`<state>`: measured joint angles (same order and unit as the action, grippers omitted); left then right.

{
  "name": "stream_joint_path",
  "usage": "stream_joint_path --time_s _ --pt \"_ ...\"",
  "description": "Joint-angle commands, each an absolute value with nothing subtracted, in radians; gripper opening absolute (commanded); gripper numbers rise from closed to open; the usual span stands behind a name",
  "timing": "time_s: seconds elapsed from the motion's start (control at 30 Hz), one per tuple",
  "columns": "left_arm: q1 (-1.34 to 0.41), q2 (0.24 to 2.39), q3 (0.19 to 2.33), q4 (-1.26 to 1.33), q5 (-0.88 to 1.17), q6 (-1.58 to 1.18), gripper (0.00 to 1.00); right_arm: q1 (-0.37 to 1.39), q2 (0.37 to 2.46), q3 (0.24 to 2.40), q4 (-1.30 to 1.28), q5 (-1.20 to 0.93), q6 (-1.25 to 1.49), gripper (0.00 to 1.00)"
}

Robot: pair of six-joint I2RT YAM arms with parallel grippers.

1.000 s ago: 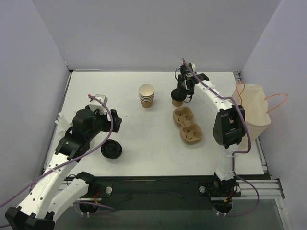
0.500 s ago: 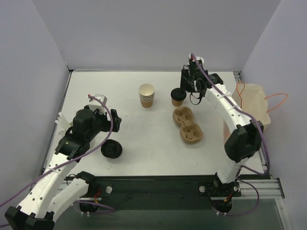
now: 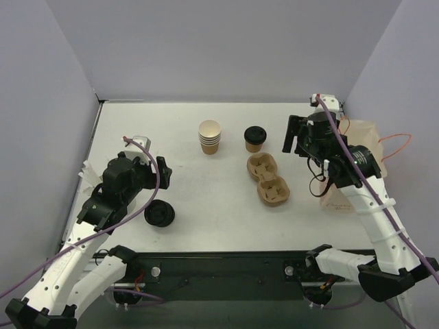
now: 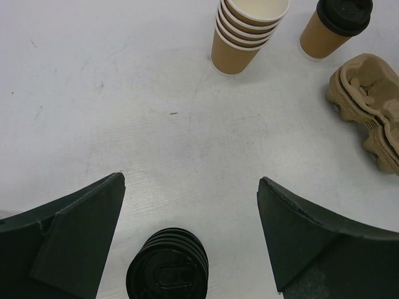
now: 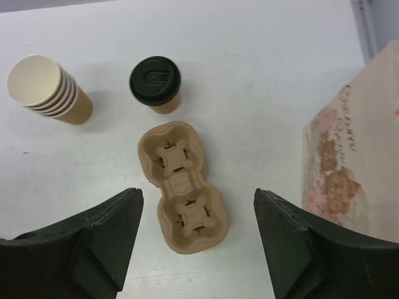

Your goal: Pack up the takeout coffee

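Note:
The takeout coffee (image 3: 254, 138), a tan cup with its black lid on, stands upright on the white table behind the pulp carrier (image 3: 269, 179). It also shows in the left wrist view (image 4: 335, 25) and the right wrist view (image 5: 156, 84). My right gripper (image 3: 292, 135) is open and empty, raised to the right of the cup; its jaws (image 5: 196, 194) stand wide above the carrier (image 5: 182, 187). My left gripper (image 3: 164, 171) is open and empty, its jaws (image 4: 190, 182) spread above a stack of black lids (image 4: 167, 266).
A stack of nested tan cups (image 3: 210, 137) stands left of the coffee. The black lids (image 3: 159, 214) lie near the left arm. A paper bag (image 3: 362, 159) with orange handles stands at the right edge, close to the right arm.
My right gripper moved away from the lidded cup, opened, and pulled back to the right and nearer. The cup stays standing. The left arm has barely moved.

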<state>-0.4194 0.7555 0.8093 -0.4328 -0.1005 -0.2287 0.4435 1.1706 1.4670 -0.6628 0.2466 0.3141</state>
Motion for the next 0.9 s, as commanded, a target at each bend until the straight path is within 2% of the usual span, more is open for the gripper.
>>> stream_joint_path --time_s 0.0,0.1,0.23,0.5,0.63,0.73,0.87 --pt "-0.43 0.749 0.816 -0.419 -0.098 -0.232 0.97 0.41 1.123 1.485 -0.782 0.452 0.285 0.74" --pt "-0.431 0.744 0.818 -0.414 -0.086 -0.232 0.97 0.359 1.118 1.506 -0.825 0.532 0.227 0.74" --pt "-0.431 0.744 0.819 -0.416 -0.072 -0.232 0.97 0.249 1.127 1.557 -0.847 0.512 0.172 0.75" --pt "-0.443 0.724 0.813 -0.423 -0.104 -0.222 0.97 0.028 1.221 1.565 -0.851 0.215 0.114 0.79" --pt "-0.445 0.732 0.818 -0.425 -0.104 -0.219 0.97 -0.038 1.295 1.557 -0.851 0.146 0.081 0.78" --pt "-0.446 0.73 0.816 -0.425 -0.103 -0.218 0.97 -0.063 1.348 1.568 -0.85 0.095 0.068 0.73" --pt "-0.446 0.723 0.813 -0.417 -0.095 -0.216 0.97 -0.112 1.39 1.578 -0.844 0.065 0.052 0.56"
